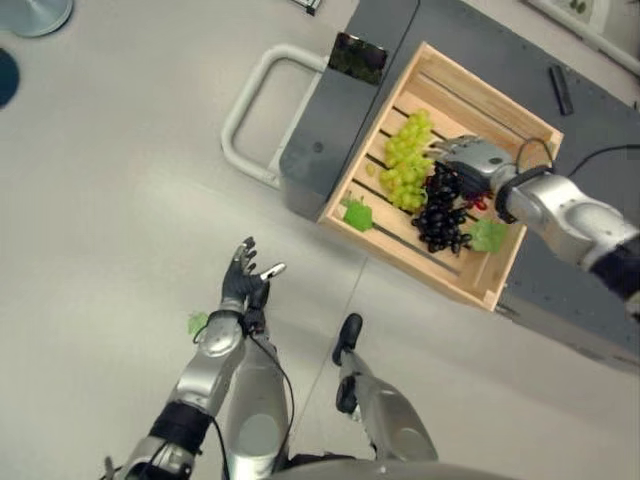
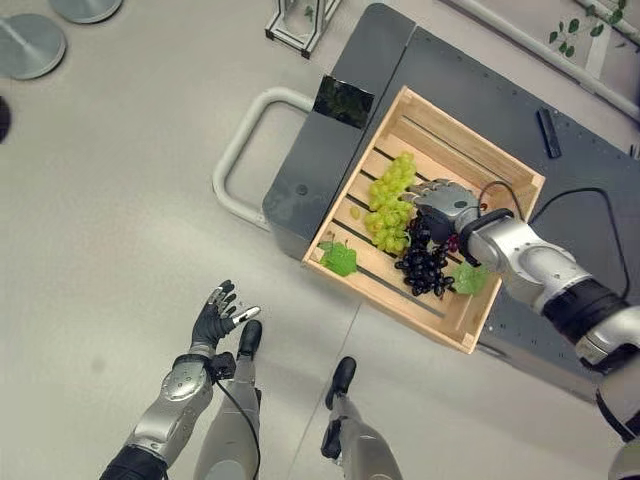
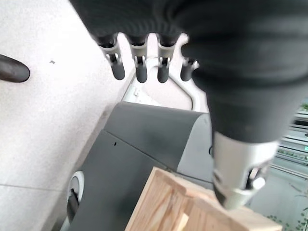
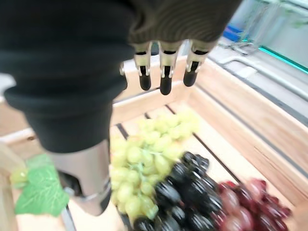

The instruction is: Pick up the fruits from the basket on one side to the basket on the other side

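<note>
right hand (image 2: 445,205) partly hides red grapes (image 4: 250,202)

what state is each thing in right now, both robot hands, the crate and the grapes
right robot hand: open, fingers straight, above the grapes, holding nothing
left robot hand: open, idle over the floor
wooden crate: upright on the grey cart, holding fruit
green grapes: lying in the crate
black grapes: lying in the crate beside the green ones
red grapes: lying in the crate next to the black ones
</note>
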Available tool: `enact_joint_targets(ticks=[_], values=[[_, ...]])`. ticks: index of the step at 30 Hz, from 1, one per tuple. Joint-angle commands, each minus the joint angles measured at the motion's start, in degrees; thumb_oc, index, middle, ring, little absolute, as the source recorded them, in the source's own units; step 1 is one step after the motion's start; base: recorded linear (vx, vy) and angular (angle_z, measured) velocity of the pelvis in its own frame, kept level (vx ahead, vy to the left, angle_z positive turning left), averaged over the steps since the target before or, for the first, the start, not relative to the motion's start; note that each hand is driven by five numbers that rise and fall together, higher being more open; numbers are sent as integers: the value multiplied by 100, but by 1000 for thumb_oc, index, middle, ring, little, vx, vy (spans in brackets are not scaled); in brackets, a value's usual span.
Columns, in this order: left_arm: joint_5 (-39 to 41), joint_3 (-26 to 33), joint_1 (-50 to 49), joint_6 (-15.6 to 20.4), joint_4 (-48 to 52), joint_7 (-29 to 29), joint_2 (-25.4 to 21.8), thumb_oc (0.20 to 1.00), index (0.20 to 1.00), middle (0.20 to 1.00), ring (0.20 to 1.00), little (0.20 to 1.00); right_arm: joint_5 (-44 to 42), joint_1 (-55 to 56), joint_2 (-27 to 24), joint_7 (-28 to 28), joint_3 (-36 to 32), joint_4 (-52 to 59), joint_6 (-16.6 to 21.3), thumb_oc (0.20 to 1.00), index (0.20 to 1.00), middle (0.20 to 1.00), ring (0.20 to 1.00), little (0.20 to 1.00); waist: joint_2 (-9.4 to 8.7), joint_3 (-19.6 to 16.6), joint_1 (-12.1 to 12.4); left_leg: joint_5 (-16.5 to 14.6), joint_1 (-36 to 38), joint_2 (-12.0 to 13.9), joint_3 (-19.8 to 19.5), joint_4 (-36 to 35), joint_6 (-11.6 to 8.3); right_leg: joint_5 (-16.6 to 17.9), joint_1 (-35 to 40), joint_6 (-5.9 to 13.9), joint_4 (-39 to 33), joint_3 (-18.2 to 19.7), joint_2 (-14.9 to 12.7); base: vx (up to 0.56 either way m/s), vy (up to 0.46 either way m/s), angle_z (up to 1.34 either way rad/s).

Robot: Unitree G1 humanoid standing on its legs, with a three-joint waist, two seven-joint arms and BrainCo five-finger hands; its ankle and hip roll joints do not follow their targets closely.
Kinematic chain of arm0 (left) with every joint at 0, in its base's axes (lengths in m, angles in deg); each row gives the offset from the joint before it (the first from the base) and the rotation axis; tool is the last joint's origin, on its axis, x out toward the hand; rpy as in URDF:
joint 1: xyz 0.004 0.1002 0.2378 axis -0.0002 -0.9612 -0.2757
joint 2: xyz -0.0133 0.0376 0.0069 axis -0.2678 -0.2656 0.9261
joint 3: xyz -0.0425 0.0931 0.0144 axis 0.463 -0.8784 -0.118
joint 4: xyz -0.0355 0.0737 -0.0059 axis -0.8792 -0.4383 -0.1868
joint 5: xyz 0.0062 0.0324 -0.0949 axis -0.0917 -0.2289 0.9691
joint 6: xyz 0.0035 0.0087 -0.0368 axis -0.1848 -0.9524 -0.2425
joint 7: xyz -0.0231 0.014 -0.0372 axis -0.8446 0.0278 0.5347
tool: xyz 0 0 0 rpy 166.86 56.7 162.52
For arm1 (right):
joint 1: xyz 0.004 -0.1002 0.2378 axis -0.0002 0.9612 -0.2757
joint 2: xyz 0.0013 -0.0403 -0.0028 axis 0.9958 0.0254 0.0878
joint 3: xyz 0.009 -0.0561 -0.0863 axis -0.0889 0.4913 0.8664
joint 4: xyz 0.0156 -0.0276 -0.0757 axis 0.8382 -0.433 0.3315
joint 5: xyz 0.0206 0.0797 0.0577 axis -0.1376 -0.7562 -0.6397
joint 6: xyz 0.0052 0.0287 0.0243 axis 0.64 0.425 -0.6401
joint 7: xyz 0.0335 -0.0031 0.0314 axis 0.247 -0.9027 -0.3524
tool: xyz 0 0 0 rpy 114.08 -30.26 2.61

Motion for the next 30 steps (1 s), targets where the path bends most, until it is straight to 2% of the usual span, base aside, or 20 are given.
enact_joint_targets(ticks=[1, 12, 21, 27, 29, 30], values=[[-120, 28, -46, 134, 194, 19, -213, 1000, 1000, 1000, 1000, 1000, 363, -548, 113, 15, 233, -320, -124, 1000, 1000, 1000, 1000, 1000, -518, -55, 155, 8, -296, -124, -87, -159, -105, -1052, -308, 253, 744, 7, -96, 2, -23, 19], [-144, 45, 78, 104, 81, -15, -183, 1000, 1000, 1000, 1000, 1000, 980, -304, 953, 239, 572, -1417, -170, 1000, 1000, 1000, 1000, 1000, -609, -55, 409, 72, -439, -111, -394, -153, -197, -1174, -256, 197, 768, -256, -11, 11, -45, 17], [-151, 99, 105, 66, 106, 18, -223, 1000, 1000, 1000, 1000, 1000, 1062, -153, 1062, 555, 651, -1371, -169, 1000, 1000, 1000, 1000, 1000, -742, -55, 444, 92, -466, -106, -510, -161, -242, -1238, -186, 162, 734, -363, 50, 3, -16, 6], [-130, 82, 148, 26, 148, 27, -189, 1000, 1000, 1000, 1000, 1000, 1018, 113, 1184, 412, 397, -1720, -330, 1000, 1000, 1000, 1000, 1000, -783, -55, 422, 106, -429, -108, -554, -180, -242, -1254, -132, 155, 722, -400, 58, -6, -5, 4], [-102, 114, 131, 35, 224, -1, -170, 1000, 1000, 1000, 1000, 1000, 512, 325, 1371, 187, -116, -1924, -489, 1000, 1000, 1000, 1000, 1000, -772, -55, 411, 83, -373, -96, -528, -198, -252, -1286, -70, 142, 704, -400, 59, 0, 0, 0], [-101, 105, 151, 34, 227, -1, -182, 1000, 1000, 1000, 1000, 1000, 511, 324, 1365, 183, -137, -1926, -489, 1000, 1000, 1000, 1000, 1000, -773, -55, 418, 117, -414, -102, -536, -195, -244, -1255, -104, 147, 700, -407, 57, 0, 0, 0]])
